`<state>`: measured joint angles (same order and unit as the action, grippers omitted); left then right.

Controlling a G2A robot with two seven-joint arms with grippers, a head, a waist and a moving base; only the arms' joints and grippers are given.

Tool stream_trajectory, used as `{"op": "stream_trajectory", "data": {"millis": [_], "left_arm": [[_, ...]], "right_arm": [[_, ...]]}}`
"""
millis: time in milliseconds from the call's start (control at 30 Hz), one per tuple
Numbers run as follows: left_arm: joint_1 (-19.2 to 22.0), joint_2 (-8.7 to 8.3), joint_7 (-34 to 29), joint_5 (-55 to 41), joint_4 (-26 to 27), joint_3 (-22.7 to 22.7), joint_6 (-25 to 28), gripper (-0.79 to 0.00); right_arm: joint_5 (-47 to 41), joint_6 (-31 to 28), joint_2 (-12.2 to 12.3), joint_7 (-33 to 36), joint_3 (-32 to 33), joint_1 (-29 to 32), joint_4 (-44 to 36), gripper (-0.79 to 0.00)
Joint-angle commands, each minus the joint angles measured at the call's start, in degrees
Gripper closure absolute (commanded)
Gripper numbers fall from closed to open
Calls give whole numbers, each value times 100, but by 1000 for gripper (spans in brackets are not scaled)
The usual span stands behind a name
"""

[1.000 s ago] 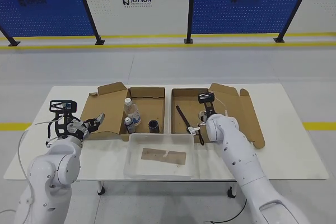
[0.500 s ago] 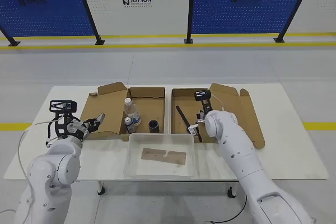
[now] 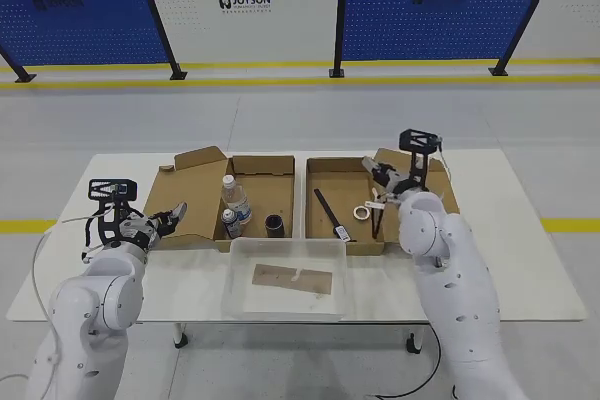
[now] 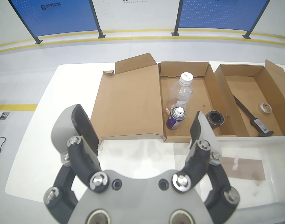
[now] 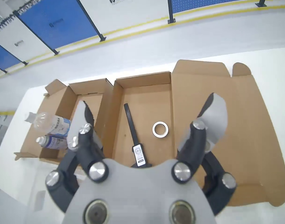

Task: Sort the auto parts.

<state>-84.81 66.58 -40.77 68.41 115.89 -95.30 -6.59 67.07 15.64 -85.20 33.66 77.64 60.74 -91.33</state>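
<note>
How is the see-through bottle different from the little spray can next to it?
The bottle is clear, while the spray can is blue. The bottle is taller than the spray can. The bottle has a wide white cap, and the spray can has a small white nozzle. Both sit side by side in the same cardboard box.

My left arm (image 3: 100,290) is folded at the elbow, low at my side. The left gripper (image 4: 137,117) points forward and inward, jaws spread wide, empty. My right arm (image 3: 445,270) stretches forward, wrist raised. The right gripper (image 5: 148,101) points nearly level, jaws likewise spread wide, empty.
</note>
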Motion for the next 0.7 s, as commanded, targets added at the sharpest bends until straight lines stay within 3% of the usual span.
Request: {"op": "stream_trajectory", "data": {"millis": [0, 267, 667], "left_arm": [[0, 0, 0, 0, 0, 0, 0, -785], [0, 0, 0, 0, 0, 0, 0, -785], [0, 0, 0, 0, 0, 0, 0, -785]], "right_arm": [[-22, 17, 20, -82, 107, 303, -422, -785], [-389, -529, 80, -619, 354, 1117, -1159, -785], [-405, -549, 83, -679, 375, 1142, -1170, -784]]}}
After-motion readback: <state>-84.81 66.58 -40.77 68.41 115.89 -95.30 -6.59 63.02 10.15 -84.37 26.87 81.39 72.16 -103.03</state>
